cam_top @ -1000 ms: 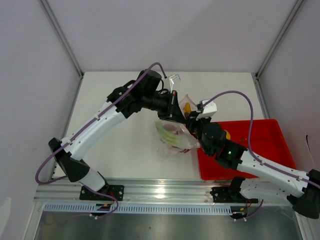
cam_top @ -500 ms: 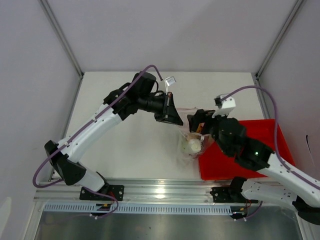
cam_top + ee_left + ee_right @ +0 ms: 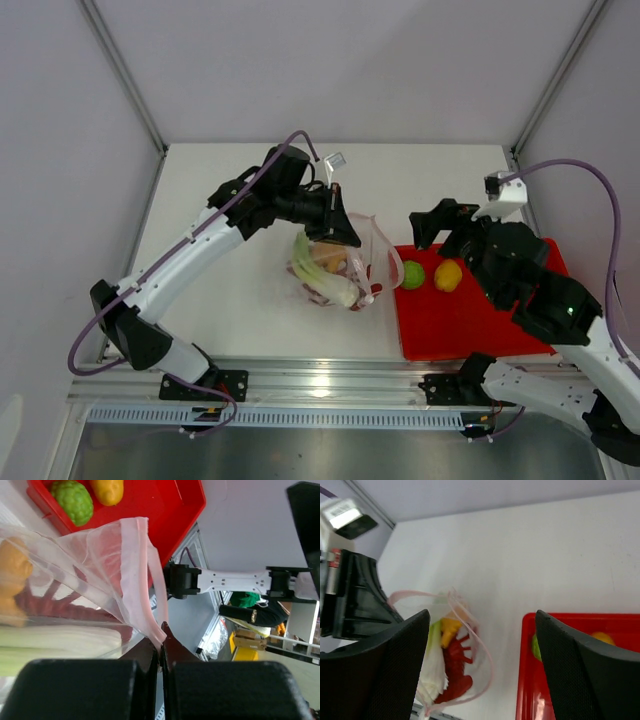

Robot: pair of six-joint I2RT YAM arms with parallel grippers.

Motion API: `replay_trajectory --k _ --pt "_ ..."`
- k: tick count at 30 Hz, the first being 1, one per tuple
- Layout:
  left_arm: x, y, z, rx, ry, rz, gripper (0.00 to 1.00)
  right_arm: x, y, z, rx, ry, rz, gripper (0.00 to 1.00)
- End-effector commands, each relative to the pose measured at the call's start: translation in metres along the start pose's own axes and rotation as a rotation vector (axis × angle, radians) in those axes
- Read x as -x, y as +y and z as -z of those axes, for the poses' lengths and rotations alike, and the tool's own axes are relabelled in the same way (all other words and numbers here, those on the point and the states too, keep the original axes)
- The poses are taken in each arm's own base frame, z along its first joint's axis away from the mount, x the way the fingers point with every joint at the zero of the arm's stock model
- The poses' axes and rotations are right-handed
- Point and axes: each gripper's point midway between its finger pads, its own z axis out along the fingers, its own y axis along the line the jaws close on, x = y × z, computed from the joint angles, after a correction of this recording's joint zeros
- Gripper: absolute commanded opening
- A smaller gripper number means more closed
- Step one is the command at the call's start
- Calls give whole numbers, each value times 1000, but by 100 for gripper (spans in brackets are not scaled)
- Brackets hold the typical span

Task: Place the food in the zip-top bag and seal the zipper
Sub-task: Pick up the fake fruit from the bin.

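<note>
The zip-top bag [image 3: 340, 268] hangs open-mouthed from my left gripper [image 3: 341, 229], which is shut on the pink zipper [image 3: 150, 615] strip at the rim. Inside lie a pale-green stalk [image 3: 60, 645], an orange piece [image 3: 12, 575] and a red piece [image 3: 455, 675]. A round green fruit [image 3: 412, 274] and a yellow fruit [image 3: 447, 275] of the food sit in the red tray [image 3: 470, 320]. My right gripper [image 3: 428, 225] stands open and empty above the tray's far-left corner, to the right of the bag [image 3: 485, 680]; its fingers [image 3: 385, 670] frame the bag and tray.
The red tray [image 3: 560, 625] lies at the table's right, close to the near metal rail [image 3: 330, 385]. White table surface [image 3: 240, 290] stretches to the left and behind the bag. Grey walls enclose the back and sides.
My right gripper has opened at the bag's mouth and pulled back to the right over the tray. The left gripper has kept its hold, and the bag has shifted a little left.
</note>
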Motion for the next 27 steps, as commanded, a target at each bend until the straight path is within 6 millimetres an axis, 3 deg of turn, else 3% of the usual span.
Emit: replay_trajectory --k 1,5,6,8,9,10,12,13,15,17,22,27 --pt "11 -18 20 -28 -81 -85 1 -18 -12 -12 -88 82 -5 87" --pt "10 -10 27 20 -98 -104 1 -40 -52 -28 -248 170 -39 88" --pt "9 -8 27 25 -97 -106 1 -45 -74 -34 -325 193 -59 88" --pt "7 0 25 40 -97 -99 1 -73 -94 -41 -372 280 -113 89" --pt "7 1 26 41 -99 -101 0 -79 -119 -45 -450 297 -149 91" --pt "6 5 24 49 -95 -98 1 -102 -128 -46 -454 367 -180 91" --pt "5 7 24 47 -96 -97 1 -117 -149 -50 -493 399 -240 97" --pt "3 9 24 49 -95 -95 1 -139 -167 -48 -532 445 -288 99" --pt "3 9 25 44 -96 -100 1 -148 -185 -51 -559 437 -346 99" --pt "3 8 26 41 -98 -102 1 -168 -192 -51 -562 465 -378 99" --pt "2 6 28 29 -94 -105 1 -182 -207 -65 -580 450 -420 99" --pt "-1 5 30 23 -90 -108 1 -211 -219 -81 -602 513 -444 99"
